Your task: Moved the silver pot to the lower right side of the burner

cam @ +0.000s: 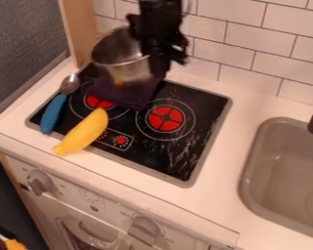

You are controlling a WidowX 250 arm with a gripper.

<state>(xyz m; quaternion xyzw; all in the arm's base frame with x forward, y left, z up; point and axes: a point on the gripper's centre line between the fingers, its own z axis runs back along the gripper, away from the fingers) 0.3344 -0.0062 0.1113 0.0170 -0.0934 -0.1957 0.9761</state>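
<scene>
Has the tool (pixel 160 58) by the pot (pixel 127 71); cannot tell the tool's opening or grip. Finds the pot shiny silver, glinting orange low down, at the back left of the stove (pixel 211 97).

Silver pot (pixel 124 71): shiny metal, round, deep, open top, smooth wall with warm reflections low down. Seen at back left of cooktop, mouth up; slight tilt or contact underneath cannot be told. Right side of pot behind black hand (pixel 162 61). Right burner (pixel 165 118): flat red disc split by dark cross, thin pale rings around it, set in black cooktop. Left burner (pixel 99 102): also red, ringed, partly hidden, in front of pot.
</scene>
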